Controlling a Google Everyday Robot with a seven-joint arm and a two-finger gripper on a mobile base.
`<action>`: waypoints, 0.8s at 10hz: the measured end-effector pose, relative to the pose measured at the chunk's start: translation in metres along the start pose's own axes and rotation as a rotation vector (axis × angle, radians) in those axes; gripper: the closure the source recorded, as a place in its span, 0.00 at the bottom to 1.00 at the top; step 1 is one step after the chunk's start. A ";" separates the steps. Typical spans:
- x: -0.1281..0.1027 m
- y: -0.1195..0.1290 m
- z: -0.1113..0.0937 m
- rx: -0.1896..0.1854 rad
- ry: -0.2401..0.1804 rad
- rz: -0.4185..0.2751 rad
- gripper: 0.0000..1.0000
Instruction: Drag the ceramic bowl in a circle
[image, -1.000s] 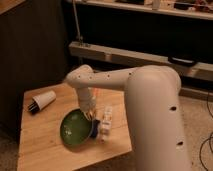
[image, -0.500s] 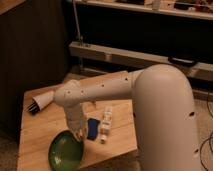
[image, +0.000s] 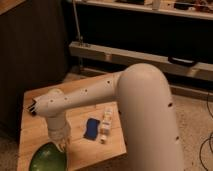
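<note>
Since half a second ago the ceramic bowl (image: 47, 160), held above the counter, has moved further toward the front left corner of the counter (image: 35, 131), and the arm (image: 82, 96) has swung left with it, its bent joint now covering most of the paper cup (image: 31, 107), of which only a dark sliver shows at the counter's left edge. The bowl's glossy green inside faces up, and its lower part is cut off by the bottom of the view.

The gripper (image: 62, 145) points down from the wrist and sits at the bowl's upper right rim, touching it. Whether the gripper is open or closed on the rim I cannot tell, since the wrist hides it.

A flat blue object (image: 91, 128) lies near the middle of the counter, well apart from the bowl, and a small white packet (image: 106, 124) lies just beside it on its right. Neither has shifted.
</note>
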 end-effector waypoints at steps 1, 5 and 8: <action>0.021 -0.012 -0.001 0.002 0.005 -0.014 0.94; 0.109 -0.039 -0.001 -0.020 0.027 -0.009 0.94; 0.146 -0.007 -0.009 -0.049 0.048 0.079 0.94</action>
